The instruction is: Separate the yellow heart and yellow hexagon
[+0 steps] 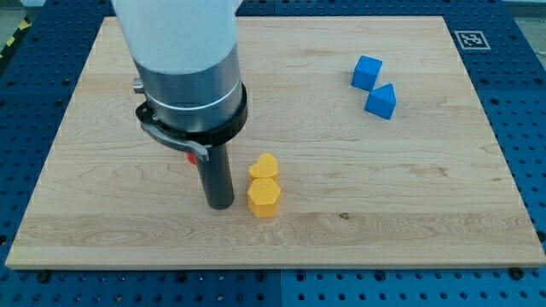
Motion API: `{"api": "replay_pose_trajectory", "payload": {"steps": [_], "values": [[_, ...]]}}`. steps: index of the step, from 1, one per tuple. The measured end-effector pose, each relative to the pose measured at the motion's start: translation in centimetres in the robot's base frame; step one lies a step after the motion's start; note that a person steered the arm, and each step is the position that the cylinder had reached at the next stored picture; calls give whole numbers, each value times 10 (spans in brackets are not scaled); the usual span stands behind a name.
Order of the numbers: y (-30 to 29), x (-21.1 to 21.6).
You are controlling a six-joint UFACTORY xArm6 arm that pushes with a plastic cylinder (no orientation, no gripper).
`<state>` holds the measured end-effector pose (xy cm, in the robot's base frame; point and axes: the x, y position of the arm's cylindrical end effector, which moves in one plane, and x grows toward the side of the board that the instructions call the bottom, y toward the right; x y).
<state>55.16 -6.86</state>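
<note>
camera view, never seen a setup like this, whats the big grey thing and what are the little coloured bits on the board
The big grey and white cylinder is the end of a robot arm. It has no hand: it ends in a dark rod, and my tip rests on the wooden board to push things about. There is only one picture, looking down at the board from one long side. Nothing is held.

On the board are at least five small blocks, one of them red and partly hidden behind the arm. Just to the view's right of my tip sit the yellow heart and, directly below it in the view, the yellow hexagon; they look to be touching. My tip stands beside the hexagon with a small gap. Toward the view's top right are a blue cube and another blue block, close together.
</note>
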Motion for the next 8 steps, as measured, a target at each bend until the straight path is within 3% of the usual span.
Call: {"api": "replay_pose_trajectory", "payload": {"steps": [3,6,8], "values": [[5,-23],[86,-24],[99,-33]]}}
